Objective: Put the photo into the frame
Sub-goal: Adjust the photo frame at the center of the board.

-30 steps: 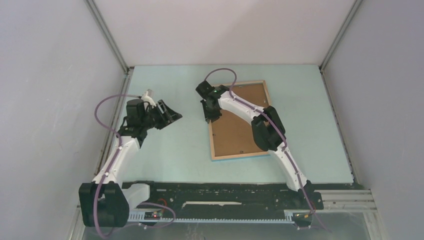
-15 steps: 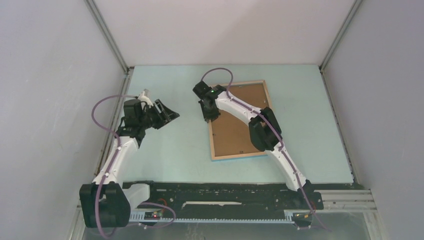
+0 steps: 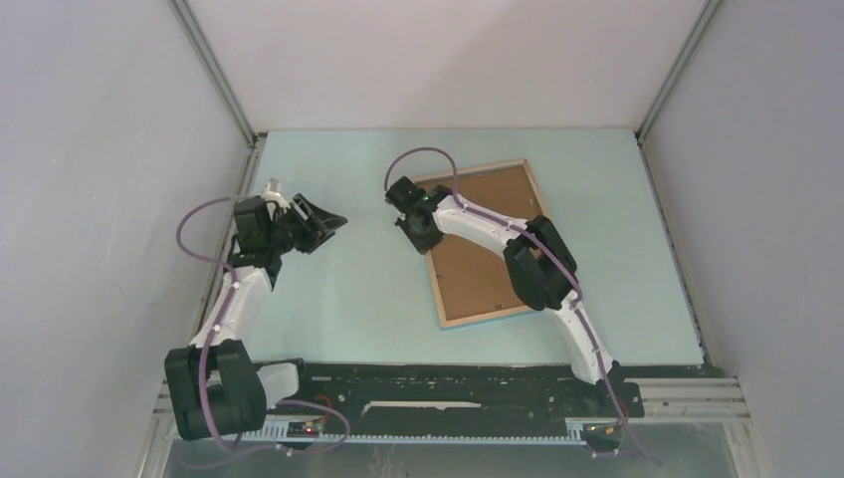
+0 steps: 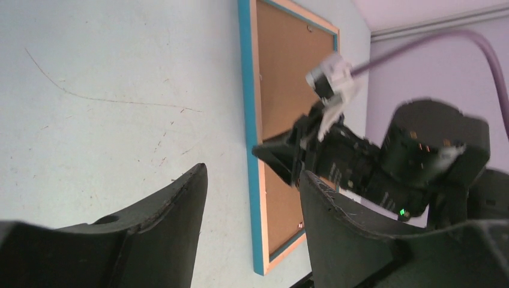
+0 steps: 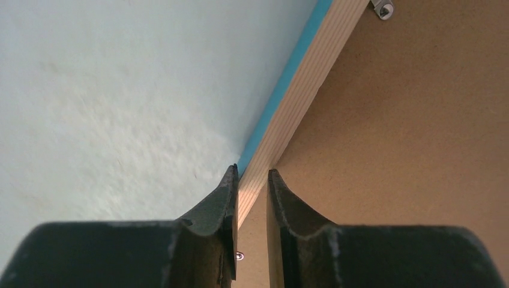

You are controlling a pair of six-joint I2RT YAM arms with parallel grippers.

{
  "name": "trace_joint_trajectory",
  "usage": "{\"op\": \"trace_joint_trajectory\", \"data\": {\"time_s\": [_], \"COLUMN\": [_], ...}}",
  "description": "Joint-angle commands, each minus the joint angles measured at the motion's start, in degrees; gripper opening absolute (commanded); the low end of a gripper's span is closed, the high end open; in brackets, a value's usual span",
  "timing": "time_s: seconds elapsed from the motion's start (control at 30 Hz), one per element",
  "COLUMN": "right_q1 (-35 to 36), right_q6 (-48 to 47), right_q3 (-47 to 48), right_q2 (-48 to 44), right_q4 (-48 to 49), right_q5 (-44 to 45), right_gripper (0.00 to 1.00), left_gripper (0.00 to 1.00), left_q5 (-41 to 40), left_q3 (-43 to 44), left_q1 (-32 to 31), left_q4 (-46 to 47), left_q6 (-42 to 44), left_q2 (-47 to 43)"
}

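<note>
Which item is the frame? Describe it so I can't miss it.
On the pale green table, right of centre, one flat rectangle lies face down: the frame. A light wood rim with a turquoise edge surrounds its brown backing board, and the right gripper clamps its left rim.

This is a robotics lab test cell — a boxed-in bench built for machines. Plain pale walls close off 3 sides of a pale mint table, and bare metal strips run up the corners. 2 white-and-black robot arms, the left arm and the right arm, are bolted to a black base bar at the near edge, next to a slotted aluminium rail. Purple cables loop off both arms. A small exposed circuit board sits by the base — and fine scratches mark the tabletop.
</note>
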Motion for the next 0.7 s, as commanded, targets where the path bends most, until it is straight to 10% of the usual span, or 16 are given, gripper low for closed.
{"op": "trace_joint_trajectory", "data": {"time_s": [0.0,0.43,0.67], "right_q1": [2.2,2.3,0.5], "right_q6": [-13.0,-4.2,1.6], "right_q3": [-14.7,-44.1,-48.3], "right_q2": [-9.0,-32.4,-42.8], "right_q4": [-0.1,5.7,11.7], "right_q5": [-2.3,-1.1,-1.7], "right_gripper": [0.0,0.0,0.59], "left_gripper": [0.63,0.73,0.73], "left_q5": [3.7,-2.6,-6.5], "left_q3": [-2.8,5.6,25.8], "left_q1": [2.3,-4.3,-14.0], "left_q4": [7.6,6.3,-2.6], "left_q6": [-6.1,-2.8,3.3], "left_q2": [1.2,14.0,31.3]}}
